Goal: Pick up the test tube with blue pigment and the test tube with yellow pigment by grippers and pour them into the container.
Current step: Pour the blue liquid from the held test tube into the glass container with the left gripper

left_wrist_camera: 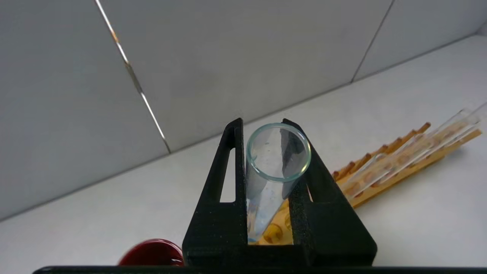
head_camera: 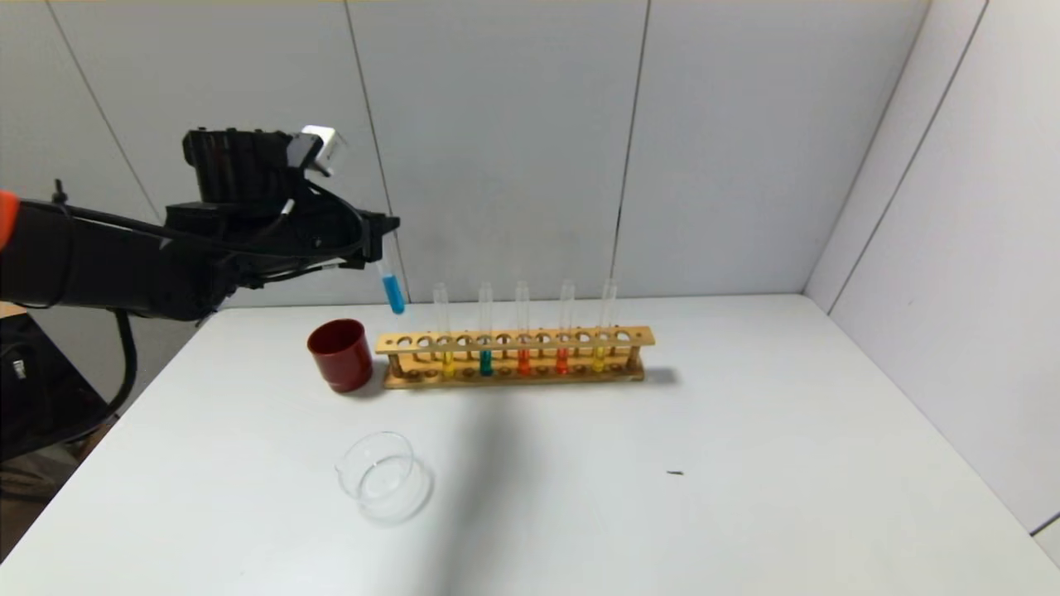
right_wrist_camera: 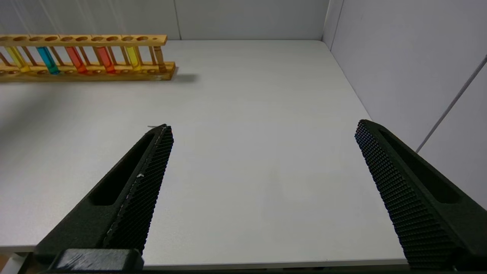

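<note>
My left gripper [head_camera: 383, 242] is shut on the test tube with blue pigment [head_camera: 392, 292] and holds it lifted, tilted slightly, above the left end of the wooden rack [head_camera: 513, 358]. In the left wrist view the tube's open rim [left_wrist_camera: 278, 153] sits between the fingers [left_wrist_camera: 224, 198]. Yellow-pigment tubes stand in the rack, one near the left end [head_camera: 446, 358] and one at the right [head_camera: 599, 354]. The clear glass container [head_camera: 383, 476] sits on the table, in front of the rack's left end. My right gripper [right_wrist_camera: 262, 131] is open and empty over the table's near right part.
A dark red cup [head_camera: 340, 354] stands just left of the rack. The rack also holds a teal tube [head_camera: 485, 359] and two orange-red tubes [head_camera: 523, 358]. White walls close the back and right. A small dark speck [head_camera: 675, 473] lies on the table.
</note>
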